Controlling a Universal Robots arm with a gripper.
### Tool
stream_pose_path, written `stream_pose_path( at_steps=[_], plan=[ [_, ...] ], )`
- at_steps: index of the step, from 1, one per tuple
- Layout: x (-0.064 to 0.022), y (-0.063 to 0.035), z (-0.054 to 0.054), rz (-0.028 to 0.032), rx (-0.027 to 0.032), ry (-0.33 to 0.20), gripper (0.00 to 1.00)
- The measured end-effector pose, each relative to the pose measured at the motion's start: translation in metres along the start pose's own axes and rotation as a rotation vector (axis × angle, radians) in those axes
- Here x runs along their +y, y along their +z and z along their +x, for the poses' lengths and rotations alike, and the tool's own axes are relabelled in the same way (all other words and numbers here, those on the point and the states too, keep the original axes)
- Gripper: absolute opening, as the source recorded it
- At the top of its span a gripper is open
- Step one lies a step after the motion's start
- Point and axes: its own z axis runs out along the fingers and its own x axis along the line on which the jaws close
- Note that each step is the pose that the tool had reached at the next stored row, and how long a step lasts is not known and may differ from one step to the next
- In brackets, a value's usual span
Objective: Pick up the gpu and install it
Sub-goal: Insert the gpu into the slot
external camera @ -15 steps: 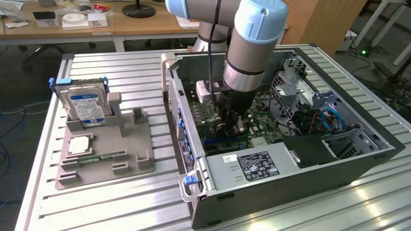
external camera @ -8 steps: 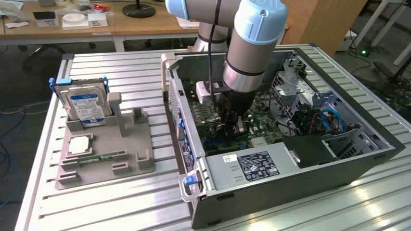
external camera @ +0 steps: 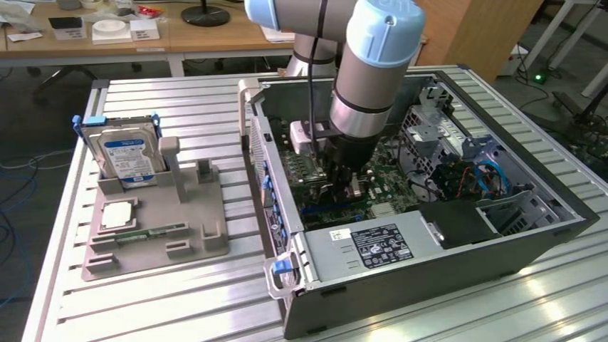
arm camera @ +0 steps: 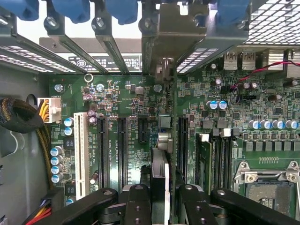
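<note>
One card, the gpu, stood on edge between the two pads of the tool, which was closed narrowly on it, and it hung low inside the open computer case over the motherboard. In the wrist view the card ran in a thin line from the tool toward the rear wall, its silver bracket up against the slot openings there.

Judging by that view, the step in hand was seating the card, and doing it well meant keeping the card's lower edge in line with the long black slot just beside it, with the bracket square to its rear opening, then pressing straight down without tilt. Whether the edge had already entered a slot I could not tell.

Room was tight. Other long slots lay close on one side and the memory sticks and processor socket on the other, so sideways drift would have met parts quickly. Blue retaining clips crowded the rear edge. In the exterior view the arm came down well inside the case walls, with the power supply near its foot. Outside, the hard drive stood in its grey holder on the desk, well apart.
</note>
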Motion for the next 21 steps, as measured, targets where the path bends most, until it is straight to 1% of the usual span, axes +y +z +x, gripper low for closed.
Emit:
stream_pose_path(
  at_steps=[21],
  plan=[
    [0.0000,0.0045,0.0002,0.0000,-0.0002,-0.001,0.28]
  ],
)
